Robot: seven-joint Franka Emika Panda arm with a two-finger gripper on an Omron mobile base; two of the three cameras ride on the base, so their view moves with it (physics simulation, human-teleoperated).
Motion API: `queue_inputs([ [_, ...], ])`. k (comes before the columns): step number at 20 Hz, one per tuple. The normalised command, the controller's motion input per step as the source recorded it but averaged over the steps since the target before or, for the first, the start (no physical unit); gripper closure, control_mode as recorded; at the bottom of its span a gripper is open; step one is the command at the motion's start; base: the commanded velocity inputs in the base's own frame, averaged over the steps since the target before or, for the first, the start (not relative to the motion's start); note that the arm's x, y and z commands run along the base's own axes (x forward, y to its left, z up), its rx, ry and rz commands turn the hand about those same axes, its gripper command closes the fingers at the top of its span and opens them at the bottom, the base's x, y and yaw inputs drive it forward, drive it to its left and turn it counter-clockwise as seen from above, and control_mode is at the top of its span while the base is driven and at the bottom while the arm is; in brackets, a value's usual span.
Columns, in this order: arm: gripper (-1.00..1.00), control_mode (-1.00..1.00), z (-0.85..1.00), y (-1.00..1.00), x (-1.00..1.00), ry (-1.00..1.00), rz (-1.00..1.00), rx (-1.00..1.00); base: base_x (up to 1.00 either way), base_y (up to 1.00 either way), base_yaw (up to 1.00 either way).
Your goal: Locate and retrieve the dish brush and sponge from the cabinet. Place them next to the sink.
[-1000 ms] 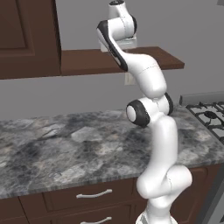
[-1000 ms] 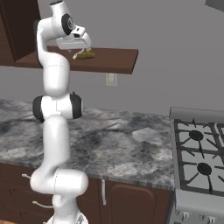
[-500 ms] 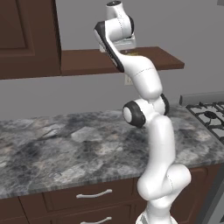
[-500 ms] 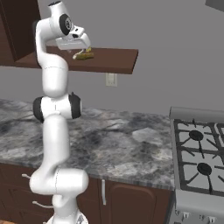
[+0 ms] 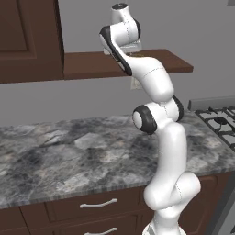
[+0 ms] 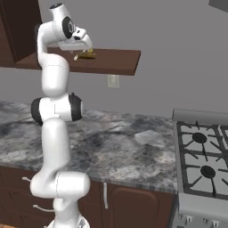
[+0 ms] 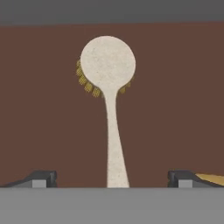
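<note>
The gripper [image 7: 112, 177] hangs fully open and empty, its tips astride the dish brush [image 7: 109, 92] handle, lined up to pinch it. From the right base camera, brush and sponge [image 6: 90, 55] lie together on the cabinet's shelf board [image 6: 116, 61], under the hand.

The arm [image 5: 156, 87] has moved a little. Its top part leans a bit more to the left in the left base view than it did a second ago. The tool [image 6: 84, 50] has slid a small way along the shelf [image 6: 116, 62], and it now hangs right over the brush [image 7: 108, 83]. Its two tips stand wide apart, one on each side of the brush handle.
</note>
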Motion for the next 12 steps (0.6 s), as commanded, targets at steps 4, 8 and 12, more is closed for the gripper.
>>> queue_inputs([
  [4, -1.00, -1.00, -0.54, 0.24, 0.75, 0.01, 0.01, 0.00, 0.00, 0.00, 0.00],
  [8, -1.00, -1.00, -0.60, -0.05, 0.27, 0.02, 0.03, 0.00, 0.00, 0.00, 0.00],
  [12, 1.00, -1.00, -0.48, -0.11, 0.10, 0.09, 0.00, 0.00, 0.00, 0.00, 0.00],
])
